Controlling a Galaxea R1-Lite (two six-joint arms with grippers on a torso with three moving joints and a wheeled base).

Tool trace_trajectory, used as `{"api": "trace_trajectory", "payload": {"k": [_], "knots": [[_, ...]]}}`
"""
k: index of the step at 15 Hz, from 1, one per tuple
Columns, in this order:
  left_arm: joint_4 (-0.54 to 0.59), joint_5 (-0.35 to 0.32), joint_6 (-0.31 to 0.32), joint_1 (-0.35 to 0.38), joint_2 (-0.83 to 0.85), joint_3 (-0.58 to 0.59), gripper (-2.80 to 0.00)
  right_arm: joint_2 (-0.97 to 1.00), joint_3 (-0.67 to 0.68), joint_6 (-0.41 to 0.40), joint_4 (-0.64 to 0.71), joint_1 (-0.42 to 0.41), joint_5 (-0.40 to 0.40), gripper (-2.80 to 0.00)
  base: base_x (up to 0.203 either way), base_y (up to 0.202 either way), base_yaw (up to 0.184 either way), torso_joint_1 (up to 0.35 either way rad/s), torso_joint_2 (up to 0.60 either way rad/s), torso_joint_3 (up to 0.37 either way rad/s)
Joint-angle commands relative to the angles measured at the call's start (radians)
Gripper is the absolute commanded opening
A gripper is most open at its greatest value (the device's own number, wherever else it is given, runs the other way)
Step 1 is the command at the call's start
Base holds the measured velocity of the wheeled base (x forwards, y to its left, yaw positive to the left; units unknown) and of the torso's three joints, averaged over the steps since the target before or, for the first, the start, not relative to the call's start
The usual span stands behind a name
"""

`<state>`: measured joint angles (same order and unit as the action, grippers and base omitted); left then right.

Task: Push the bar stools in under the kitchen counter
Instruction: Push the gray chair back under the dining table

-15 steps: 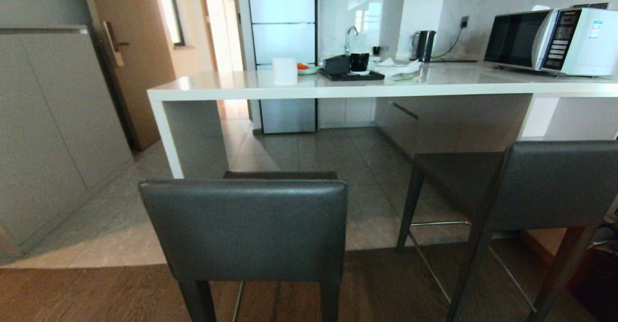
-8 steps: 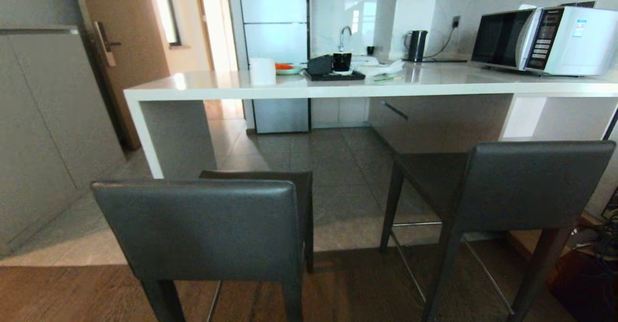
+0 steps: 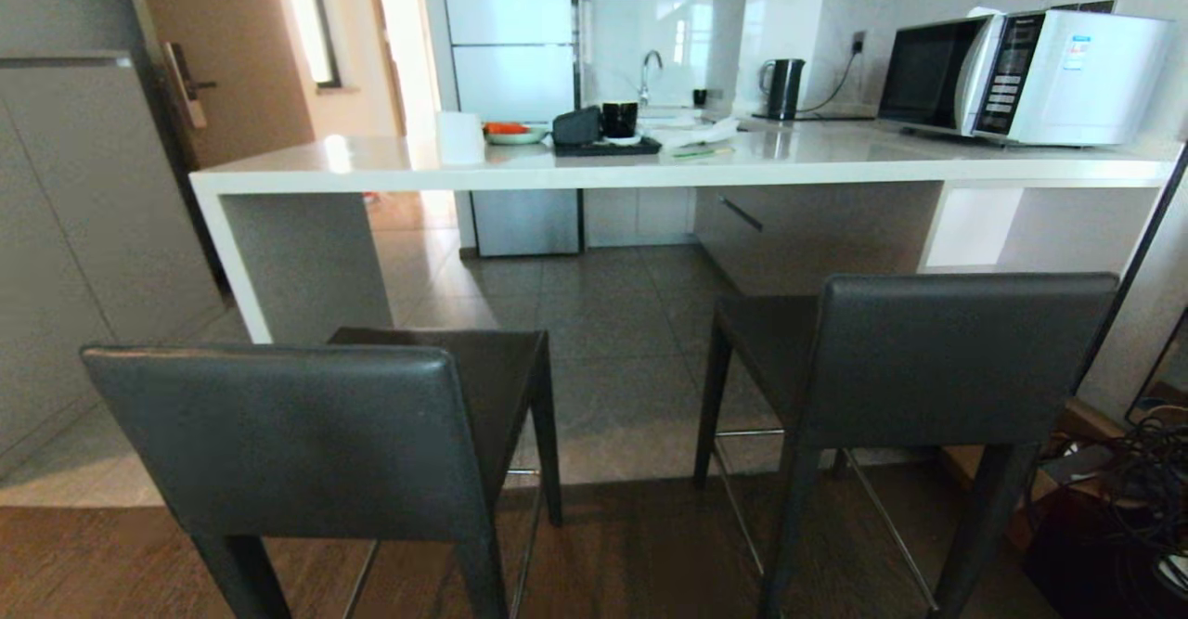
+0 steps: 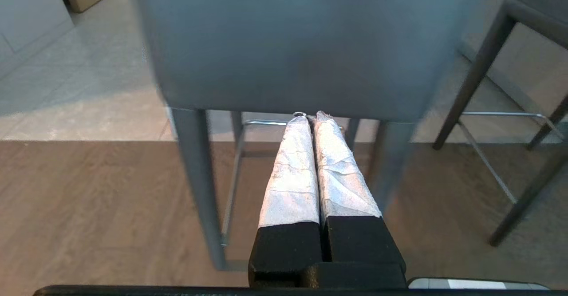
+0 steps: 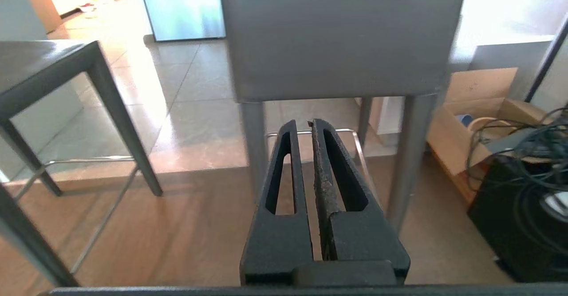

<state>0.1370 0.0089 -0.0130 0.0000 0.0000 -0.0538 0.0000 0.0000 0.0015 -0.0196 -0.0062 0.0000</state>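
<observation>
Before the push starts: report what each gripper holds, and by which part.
Nothing is held. The left gripper and right gripper are both shut on nothing, short of the bar stools.

Home kitchen: fridge, microwave, kettle, sink tap.

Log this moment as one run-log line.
stage: approach | two dark grey leather-backed bar stools: not yet under glossy white stone kitchen counter | left gripper: shut, empty | right gripper: shut, empty

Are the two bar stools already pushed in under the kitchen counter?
No, in the head view the left stool and the right stool both stand clear of the kitchen counter, with open floor between.
</observation>
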Motion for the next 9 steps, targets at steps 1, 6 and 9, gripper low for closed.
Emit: {"api": "trace_trajectory", "payload": {"k": [1,6,9], "knots": [[0.001,0.000,-0.001,0.000,0.000,0.000,-2.80,0.002,0.006,0.000,0.000,0.000,0.000,-2.80,0.000,-0.188,0.007,0.002,0.00,-0.002],[0.001,0.000,-0.001,0.000,0.000,0.000,-2.80,0.002,0.007,0.000,0.000,0.000,0.000,-2.80,0.000,-0.190,0.004,0.005,0.00,0.002],[0.000,0.002,-0.001,0.000,0.000,0.000,-2.80,0.002,0.006,0.000,0.000,0.000,0.000,-2.80,0.000,-0.168,-0.002,0.002,0.00,-0.002]]}}
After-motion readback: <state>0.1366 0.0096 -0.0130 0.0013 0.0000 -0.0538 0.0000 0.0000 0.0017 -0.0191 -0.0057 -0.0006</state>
